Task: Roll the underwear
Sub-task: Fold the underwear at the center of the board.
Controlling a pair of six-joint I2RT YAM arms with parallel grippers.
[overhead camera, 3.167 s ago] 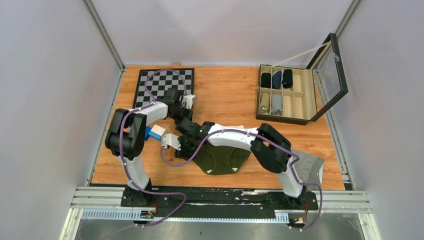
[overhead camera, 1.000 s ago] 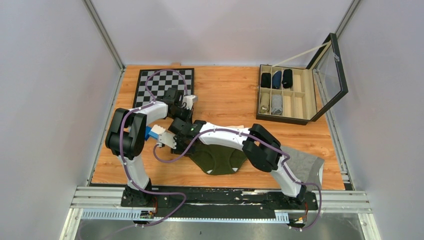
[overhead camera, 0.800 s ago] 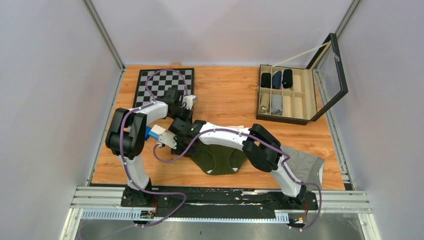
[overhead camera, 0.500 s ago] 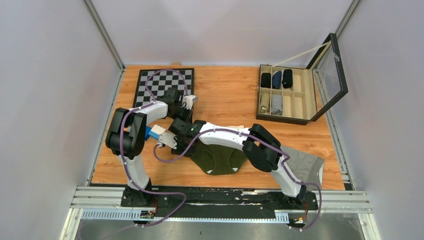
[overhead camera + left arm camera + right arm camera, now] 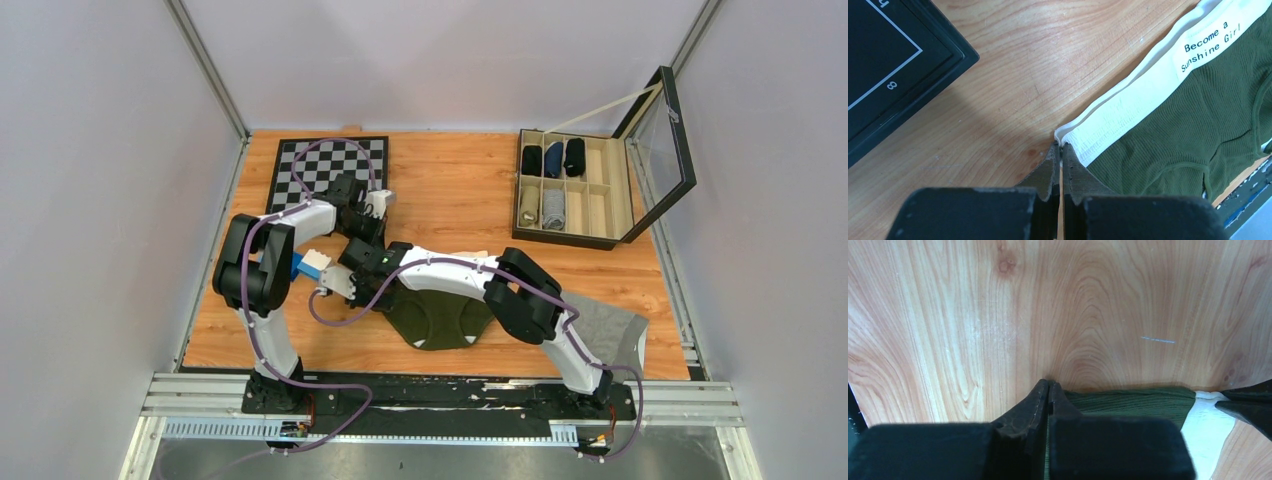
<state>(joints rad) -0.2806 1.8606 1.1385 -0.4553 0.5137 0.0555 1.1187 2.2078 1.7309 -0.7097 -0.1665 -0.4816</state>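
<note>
Clearly little of the job is done. Nearest the arm bases, at about 6 o'clock on the counter [image 5: 450, 200], the olive underwear [image 5: 440, 318] lies spread flat and open, with no fold and no turn of a roll in it. A grey garment [image 5: 612, 330] sits near it at 4 o'clock, partly under the right arm.

Just beyond, at the underwear's 10 o'clock side, both arms meet over its edge. The right hand [image 5: 1048, 384] is closed, its tips pressed together right at the border of the green ribbed cloth where it meets bare wood. Whether cloth is caught between them I cannot tell. The left hand [image 5: 1060, 146] is closed too, its tips touching the very corner of the white waistband [image 5: 1128, 107]. There too the wrist view does not show if the corner is pinched or only touched.

Farther off, a chessboard [image 5: 325, 165] lies at 11 o'clock. At 2 o'clock an open compartment box [image 5: 600, 240] holds several rolled pieces [image 5: 552, 158], well apart from the work.

By my reading, this is the gripping stage at the waistband end. All the rolling is left: the cloth must be lifted or folded from this edge and turned over itself along its whole length.
</note>
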